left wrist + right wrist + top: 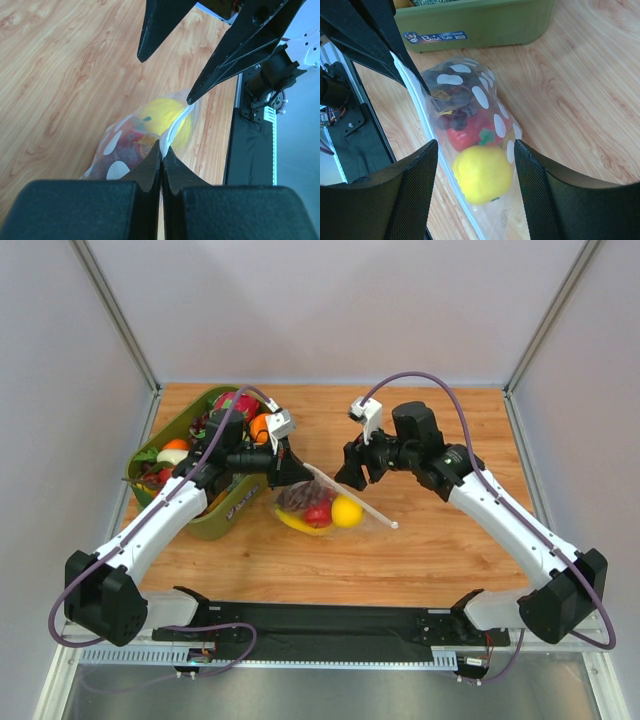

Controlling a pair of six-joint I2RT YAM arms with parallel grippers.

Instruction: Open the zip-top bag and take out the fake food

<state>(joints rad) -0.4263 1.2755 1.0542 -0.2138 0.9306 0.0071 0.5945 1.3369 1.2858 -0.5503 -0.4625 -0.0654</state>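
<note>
The zip-top bag [372, 512] lies on the table with its zip edge lifted. Inside it are a yellow lemon [347, 511], a red round fruit [318, 513], dark grapes [299, 496] and a banana [293, 523]. My left gripper [303, 475] is shut on the bag's zip strip; in the left wrist view the gripper [161, 150] pinches the white strip, with the lemon [159, 115] beyond. My right gripper [350, 478] is open just above the bag. In the right wrist view the gripper [476, 172] straddles the lemon [482, 173], next to the red fruit [466, 136] and grapes [453, 118].
An olive-green bin [236, 508] holding other toy produce stands at the left, right beside the bag; it also shows in the right wrist view [485, 20]. A black mat [330, 620] lies along the near edge.
</note>
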